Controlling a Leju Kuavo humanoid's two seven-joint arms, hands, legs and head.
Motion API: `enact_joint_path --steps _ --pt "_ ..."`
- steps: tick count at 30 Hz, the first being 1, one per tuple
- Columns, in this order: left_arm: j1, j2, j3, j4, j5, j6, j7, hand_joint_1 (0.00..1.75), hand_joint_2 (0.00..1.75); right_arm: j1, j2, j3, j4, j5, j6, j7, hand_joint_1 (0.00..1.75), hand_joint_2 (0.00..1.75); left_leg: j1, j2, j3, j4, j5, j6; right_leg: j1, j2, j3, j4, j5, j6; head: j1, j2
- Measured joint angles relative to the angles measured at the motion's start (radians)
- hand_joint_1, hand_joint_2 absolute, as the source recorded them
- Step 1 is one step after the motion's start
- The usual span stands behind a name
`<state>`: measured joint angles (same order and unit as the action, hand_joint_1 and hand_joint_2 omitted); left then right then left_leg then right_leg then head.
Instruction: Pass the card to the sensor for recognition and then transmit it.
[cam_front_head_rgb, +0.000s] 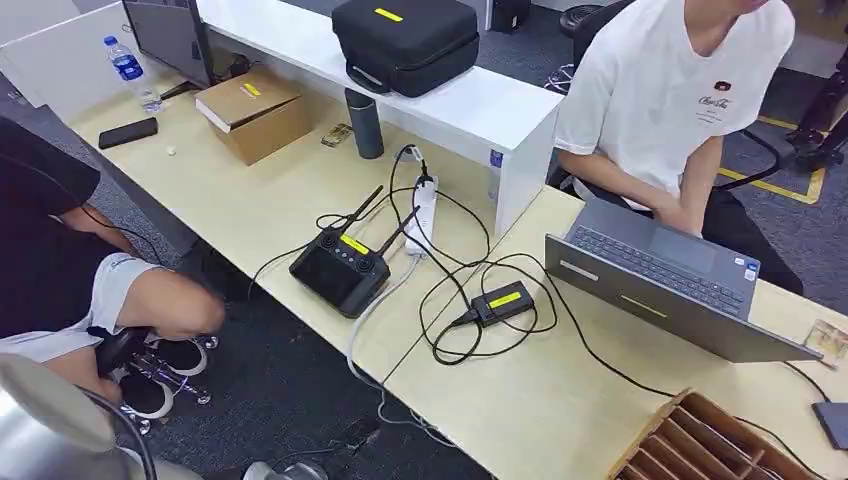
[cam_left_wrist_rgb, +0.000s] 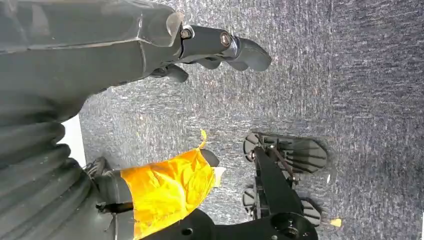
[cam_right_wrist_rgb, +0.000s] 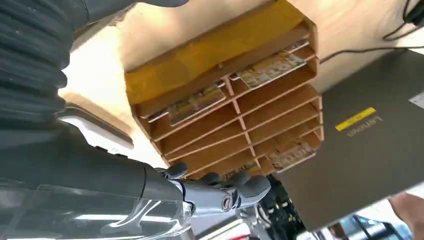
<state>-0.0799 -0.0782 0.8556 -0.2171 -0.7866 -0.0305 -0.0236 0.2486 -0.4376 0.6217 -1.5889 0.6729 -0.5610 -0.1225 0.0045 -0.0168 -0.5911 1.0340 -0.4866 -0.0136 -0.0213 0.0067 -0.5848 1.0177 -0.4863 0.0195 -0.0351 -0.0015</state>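
Where the bench runs out at its near right corner, the wooden card rack is cut off by the frame edge, so only some of its slots show from above. Seen from the right wrist, several slots hold cards, their printing too blurred to read, and the grey laptop stands just beside the rack. The right hand hangs close to the rack with fingers loosely curled and nothing in them. The left hand hangs over the grey carpet, fingers apart, holding nothing, its thumb wrapped in yellow tape. A person in a white shirt sits behind the laptop, head cropped. A small black box with a yellow label lies amid tangled cables; what it is I cannot tell.
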Motion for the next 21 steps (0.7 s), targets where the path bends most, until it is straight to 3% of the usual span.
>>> enact_joint_path --steps 5,10,17,21 --pt "-0.006 -0.001 0.000 0.000 -0.008 0.005 0.003 0.00 1.75 -0.035 0.036 0.055 0.036 0.087 -0.116 0.031 0.00 1.75 0.000 0.000 0.000 0.000 0.000 0.000 0.000 0.000 0.000 0.000 0.000 0.000 0.000 0.000" --pt "-0.012 -0.005 0.000 0.000 -0.022 0.009 0.011 0.00 1.75 -0.030 0.116 0.013 0.056 0.316 -0.122 0.007 0.00 1.75 0.000 0.000 0.000 0.000 0.000 0.000 0.000 0.000 0.000 0.000 0.000 0.000 0.000 0.000" --pt "-0.015 -0.008 0.000 0.000 -0.026 0.009 0.013 0.00 1.75 -0.023 0.175 -0.045 0.074 0.351 -0.122 -0.004 0.00 1.75 0.000 0.000 0.000 0.000 0.000 0.000 0.000 0.000 0.000 0.000 0.000 0.000 0.000 0.000" --pt "-0.017 -0.009 0.000 0.000 -0.036 0.009 0.019 0.00 1.75 -0.008 0.229 -0.112 0.084 0.481 -0.123 -0.065 0.00 1.75 0.000 0.000 0.000 0.000 0.000 0.000 0.000 0.000 0.000 0.000 0.000 0.000 0.000 0.000"
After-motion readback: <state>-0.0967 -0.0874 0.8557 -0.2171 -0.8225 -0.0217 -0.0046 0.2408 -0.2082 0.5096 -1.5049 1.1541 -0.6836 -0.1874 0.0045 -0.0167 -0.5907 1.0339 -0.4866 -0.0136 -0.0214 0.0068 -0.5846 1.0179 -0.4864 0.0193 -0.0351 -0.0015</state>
